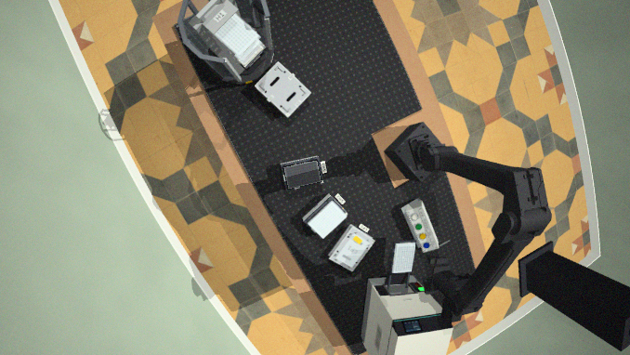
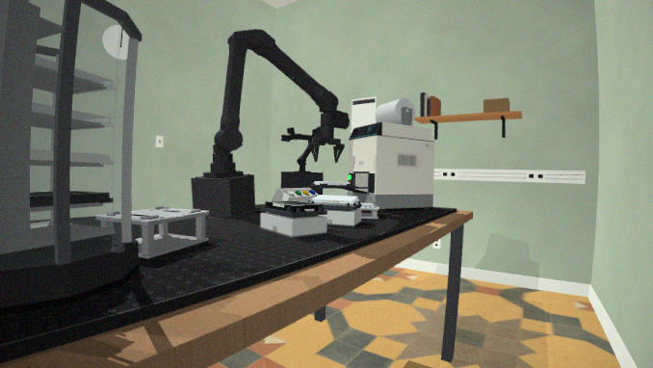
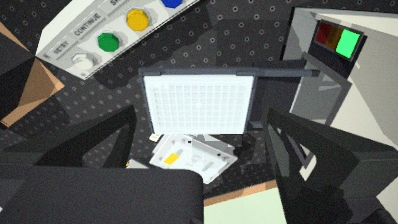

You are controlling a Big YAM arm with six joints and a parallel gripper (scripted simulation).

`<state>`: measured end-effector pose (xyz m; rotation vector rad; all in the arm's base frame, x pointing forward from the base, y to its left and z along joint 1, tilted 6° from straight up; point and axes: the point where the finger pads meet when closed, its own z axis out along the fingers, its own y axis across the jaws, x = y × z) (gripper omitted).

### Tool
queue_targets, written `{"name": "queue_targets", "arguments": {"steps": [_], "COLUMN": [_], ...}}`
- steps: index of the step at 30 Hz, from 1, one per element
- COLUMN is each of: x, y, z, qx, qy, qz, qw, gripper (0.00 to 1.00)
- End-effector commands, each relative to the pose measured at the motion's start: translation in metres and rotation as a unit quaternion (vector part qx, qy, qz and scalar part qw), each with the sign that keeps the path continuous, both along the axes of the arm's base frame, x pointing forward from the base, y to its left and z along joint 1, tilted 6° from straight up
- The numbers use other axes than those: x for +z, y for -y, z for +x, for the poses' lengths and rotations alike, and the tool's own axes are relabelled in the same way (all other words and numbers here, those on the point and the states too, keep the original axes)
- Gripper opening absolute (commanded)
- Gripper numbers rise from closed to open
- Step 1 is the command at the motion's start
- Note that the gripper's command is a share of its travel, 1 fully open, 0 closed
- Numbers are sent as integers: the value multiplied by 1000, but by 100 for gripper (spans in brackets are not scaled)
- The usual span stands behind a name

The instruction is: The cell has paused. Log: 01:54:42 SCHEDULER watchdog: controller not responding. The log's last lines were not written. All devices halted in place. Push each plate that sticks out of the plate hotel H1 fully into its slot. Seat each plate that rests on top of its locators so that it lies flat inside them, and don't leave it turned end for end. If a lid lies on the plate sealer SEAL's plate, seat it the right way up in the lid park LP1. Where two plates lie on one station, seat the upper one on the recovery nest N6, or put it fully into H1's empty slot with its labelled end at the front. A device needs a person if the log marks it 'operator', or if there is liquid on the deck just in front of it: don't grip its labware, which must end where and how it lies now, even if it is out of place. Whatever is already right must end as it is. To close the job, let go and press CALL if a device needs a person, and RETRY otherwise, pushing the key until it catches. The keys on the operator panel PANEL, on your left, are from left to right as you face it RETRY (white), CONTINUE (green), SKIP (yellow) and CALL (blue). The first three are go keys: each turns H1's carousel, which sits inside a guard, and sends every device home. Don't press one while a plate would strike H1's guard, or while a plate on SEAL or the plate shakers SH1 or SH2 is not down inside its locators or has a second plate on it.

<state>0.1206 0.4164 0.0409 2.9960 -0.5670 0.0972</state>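
Black fingers stood spread as wide as they go, nothing between them, and the gripper (image 2: 326, 152) hung above the white well plate (image 3: 199, 103) on the plate sealer's (image 2: 391, 164) extended tray (image 3: 229, 72). That white piece was a plate, its grid of wells showing in the wrist view. It looked light, stiff and thin-walled plastic, probably slick, so a grip across its short sides seemed safest. Just beyond sat the operator panel (image 3: 66, 39) with its yellow key (image 3: 137, 19), and below, a station with a yellow patch (image 3: 172, 159).
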Motion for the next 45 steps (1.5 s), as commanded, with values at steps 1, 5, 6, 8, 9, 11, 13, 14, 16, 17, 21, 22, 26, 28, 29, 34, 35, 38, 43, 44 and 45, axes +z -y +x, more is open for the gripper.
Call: {"name": "queue_targets", "arguments": {"steps": [1, 5, 6, 8, 9, 11, 13, 14, 16, 17, 21, 22, 26, 28, 29, 34, 35, 38, 43, 44, 45], "x": [9, 9, 9, 9, 9, 9, 9, 9, 9, 9, 9, 9, 34, 40, 43, 56, 59, 62, 73, 70, 67], "y": [-12, -12, -12, -12, -12, -12, -12, -12, -12, -12, -12, -12, -22, -23, -23, -25, -25, -25, -25, -25, -25], "z": [3, 3, 3, 3, 3, 3, 3, 3, 3, 3, 3, 3, 6, 4, 3, -1, -1, -1, 0, 0, 0], "qx": [0, 0, 0, 0, 0, 0, 0, 0, 0, 0, 0, 0, 1, 1, 1, 1, 1, 1, 0, 0, 0], "qy": [4, 4, 4, 4, 4, 4, 4, 4, 4, 4, 4, 4, 8, 8, 8, 8, 8, 8, 8, 7, 6], "qz": [17, 17, 17, 17, 17, 17, 17, 17, 17, 17, 17, 17, 34, 34, 34, 35, 35, 35, 35, 32, 29], "qw": [1000, 1000, 1000, 1000, 1000, 1000, 1000, 1000, 1000, 1000, 1000, 1000, 999, 999, 999, 999, 999, 999, 999, 999, 1000], "gripper": [100, 100, 100, 100, 100, 100, 100, 100, 100, 100, 100, 100, 100, 100, 100, 100, 100, 100, 100, 100, 100]}}
